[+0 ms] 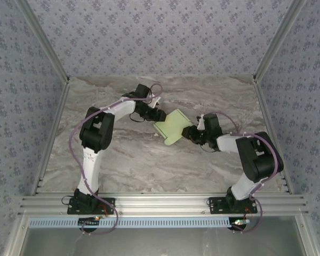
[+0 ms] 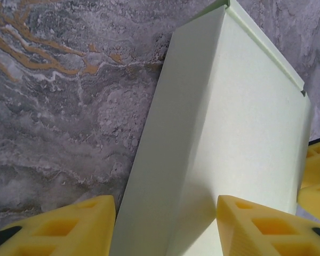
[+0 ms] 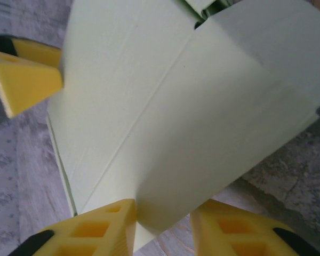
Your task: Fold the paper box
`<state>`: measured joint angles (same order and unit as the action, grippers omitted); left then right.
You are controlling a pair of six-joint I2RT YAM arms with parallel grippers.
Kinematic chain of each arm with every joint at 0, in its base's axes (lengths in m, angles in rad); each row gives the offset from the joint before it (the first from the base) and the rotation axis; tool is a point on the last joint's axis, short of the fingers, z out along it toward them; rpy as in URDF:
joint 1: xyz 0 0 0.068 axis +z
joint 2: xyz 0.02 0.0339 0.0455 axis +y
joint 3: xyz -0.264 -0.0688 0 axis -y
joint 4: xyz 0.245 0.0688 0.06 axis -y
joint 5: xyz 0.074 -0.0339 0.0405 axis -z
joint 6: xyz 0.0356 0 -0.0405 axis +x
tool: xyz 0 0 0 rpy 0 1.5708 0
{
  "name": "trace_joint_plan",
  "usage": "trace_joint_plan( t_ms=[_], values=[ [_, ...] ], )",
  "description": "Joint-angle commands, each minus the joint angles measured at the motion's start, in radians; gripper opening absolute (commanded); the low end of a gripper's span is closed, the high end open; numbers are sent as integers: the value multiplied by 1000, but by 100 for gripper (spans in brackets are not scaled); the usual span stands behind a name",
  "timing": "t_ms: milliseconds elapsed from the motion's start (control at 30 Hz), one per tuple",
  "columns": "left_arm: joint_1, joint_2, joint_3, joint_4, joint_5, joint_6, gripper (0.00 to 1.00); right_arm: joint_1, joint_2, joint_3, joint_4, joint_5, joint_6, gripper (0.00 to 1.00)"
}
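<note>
L+R jaws flank part-folded paper box [image 1: 173, 127].

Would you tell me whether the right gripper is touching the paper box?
Cannot tell. Right wrist view: the paper box dips between the jaws of the right gripper, but neither contact nor gap is plain.

I have bare grey marble-patterned tabletop [image 1: 133, 165] near the bases and along the far side, room for either arm to sweep. The middle is blocked: the pale light-green thin-card paper box [image 1: 173, 127] sits between the left gripper [image 1: 159, 114] and right gripper [image 1: 189, 133]. Blue-grey patterned walls [image 1: 21, 106] close three sides.
</note>
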<state>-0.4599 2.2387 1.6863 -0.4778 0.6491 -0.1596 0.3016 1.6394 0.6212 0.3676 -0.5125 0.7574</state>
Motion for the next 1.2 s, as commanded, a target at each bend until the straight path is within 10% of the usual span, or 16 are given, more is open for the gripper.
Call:
trace_joint_plan(
  t_ms=[0, 500, 1167],
  values=[
    [3, -1, -22, 24, 44, -18, 51, 4, 6, -24, 123, 9, 69, 30],
    [-12, -14, -86, 73, 112, -38, 46, 5, -96, -60, 241, 36, 155, 9],
    [-43, -1, -85, 72, 92, -44, 46, 9, -224, -101, 53, 152, 122, 4]
  ],
)
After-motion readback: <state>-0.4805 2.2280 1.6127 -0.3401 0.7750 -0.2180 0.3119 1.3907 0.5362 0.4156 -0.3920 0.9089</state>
